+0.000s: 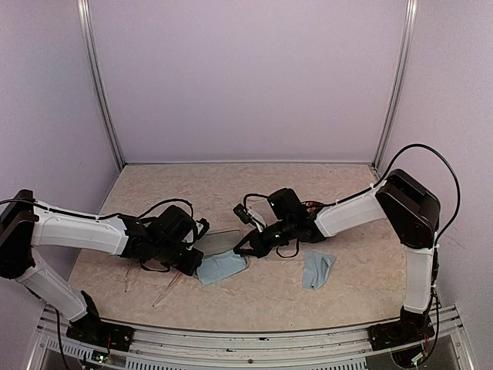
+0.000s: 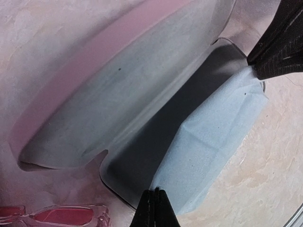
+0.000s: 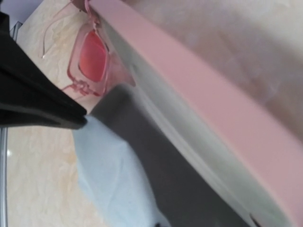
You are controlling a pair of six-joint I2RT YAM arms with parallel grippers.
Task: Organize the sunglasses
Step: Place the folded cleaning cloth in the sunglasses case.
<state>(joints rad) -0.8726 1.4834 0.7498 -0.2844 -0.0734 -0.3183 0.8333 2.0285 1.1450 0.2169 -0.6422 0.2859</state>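
Two robot arms work over an open glasses case [image 2: 118, 94] on a pale speckled surface [image 1: 231, 185]. The left pincer [image 2: 154, 208] has its fingers together on one corner of a blue cloth [image 2: 218, 137]. The right pincer [image 2: 262, 64] is pinched on the opposite corner, so the cloth lies stretched between them. About half of it sits over the case's dark grey base and the rest spills over the rim onto the surface. The pink-backed, grey-lined lid lies flat open, and the case holds nothing but the cloth.

The red sunglasses [image 2: 61, 216] lie on the surface just beside the case, on the left arm's side, untouched. A paler pair cannot be made out with certainty. A second cloth [image 1: 317, 270] lies apart, near the right arm.

The sunglasses look light, with thin, stiff frames, smooth lenses and slim arms that would likely flex or snap under a hard squeeze. The bridge or a frame corner appears a safer hold than the lenses or arms.
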